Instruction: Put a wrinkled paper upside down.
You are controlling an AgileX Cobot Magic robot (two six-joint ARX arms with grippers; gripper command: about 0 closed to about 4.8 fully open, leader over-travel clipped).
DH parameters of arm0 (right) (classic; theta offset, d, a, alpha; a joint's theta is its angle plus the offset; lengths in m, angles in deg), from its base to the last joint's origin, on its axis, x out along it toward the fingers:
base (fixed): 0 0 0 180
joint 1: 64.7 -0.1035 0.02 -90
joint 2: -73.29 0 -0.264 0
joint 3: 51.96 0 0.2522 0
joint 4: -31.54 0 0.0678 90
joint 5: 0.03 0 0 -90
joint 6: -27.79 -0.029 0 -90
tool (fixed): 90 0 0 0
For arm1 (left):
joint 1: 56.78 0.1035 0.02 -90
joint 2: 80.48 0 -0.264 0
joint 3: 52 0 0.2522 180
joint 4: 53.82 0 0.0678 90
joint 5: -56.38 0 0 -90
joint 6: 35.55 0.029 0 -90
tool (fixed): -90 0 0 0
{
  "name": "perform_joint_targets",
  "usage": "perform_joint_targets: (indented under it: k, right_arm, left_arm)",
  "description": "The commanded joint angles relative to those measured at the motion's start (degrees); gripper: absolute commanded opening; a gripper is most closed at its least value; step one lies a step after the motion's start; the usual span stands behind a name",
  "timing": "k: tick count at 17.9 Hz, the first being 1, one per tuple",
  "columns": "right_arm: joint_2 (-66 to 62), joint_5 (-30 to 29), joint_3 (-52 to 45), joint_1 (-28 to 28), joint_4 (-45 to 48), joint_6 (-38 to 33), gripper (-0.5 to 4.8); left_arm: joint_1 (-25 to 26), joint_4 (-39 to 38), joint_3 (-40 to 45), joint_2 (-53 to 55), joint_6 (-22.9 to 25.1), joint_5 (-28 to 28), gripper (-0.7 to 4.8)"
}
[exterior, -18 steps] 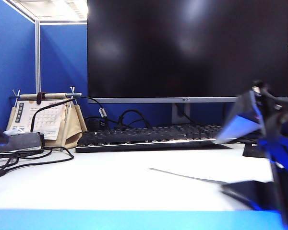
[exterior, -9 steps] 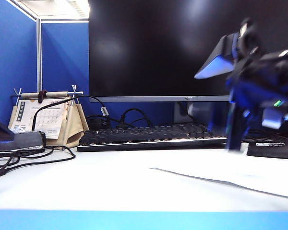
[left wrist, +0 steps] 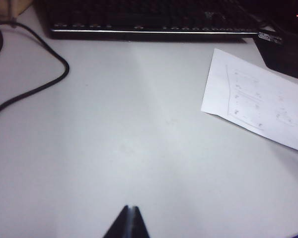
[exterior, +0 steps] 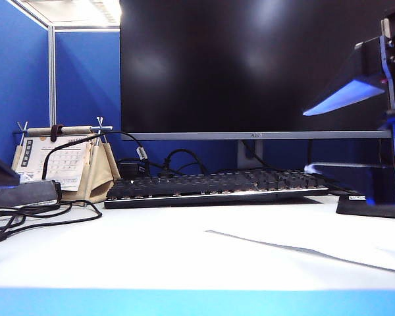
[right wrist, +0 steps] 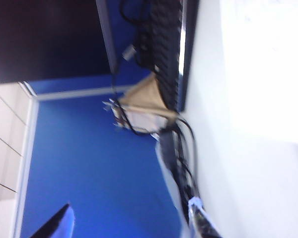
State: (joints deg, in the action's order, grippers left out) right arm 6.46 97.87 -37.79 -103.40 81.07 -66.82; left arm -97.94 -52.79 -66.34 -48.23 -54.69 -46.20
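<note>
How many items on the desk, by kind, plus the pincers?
Monitor: 1
Keyboard: 1
Desk calendar: 1
Wrinkled paper: 1
Pincers: 2, left pincer low over the desk, right pincer raised at the right
Total: 6

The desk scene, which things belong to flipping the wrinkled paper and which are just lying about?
Job:
- thin white creased paper sheet, flat on the desk
- right gripper, raised above it
- left gripper, shut, hovering off to the side

Lying about:
- black keyboard
- beige-stand desk calendar
- black cable
- dark monitor
</note>
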Motion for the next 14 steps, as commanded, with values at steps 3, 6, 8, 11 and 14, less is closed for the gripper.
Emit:
perform_joint_targets:
  k: [3, 6, 8, 11, 14]
  right_arm:
    - [0.5, -7.1, 6.0, 0.0, 3.1, 16.4, 2.37]
    - [0.7, -18.9, 17.5, 0.6, -11.2, 36.5, 2.13]
    - [2.3, -22.1, 26.9, 2.1, -34.9, 55.6, 2.14]
    - [2.5, -8.9, 45.1, 2.3, -79.3, 86.0, 2.15]
    - [2.1, -4.3, 58.9, 2.2, -102.8, 93.5, 2.15]
  left_arm:
    - [-0.1, 1.2, -0.2, 0.0, 0.7, 0.9, 0.09]
    - [-0.1, 1.2, -0.2, 0.0, 0.7, 1.0, 0.09]
    - [-0.1, 1.1, -0.2, 0.0, 0.7, 1.1, 0.09]
    - [-0.1, 1.1, -0.2, 0.0, 0.7, 1.3, 0.09]
    - [-0.1, 1.2, -0.2, 0.0, 2.2, 1.2, 0.09]
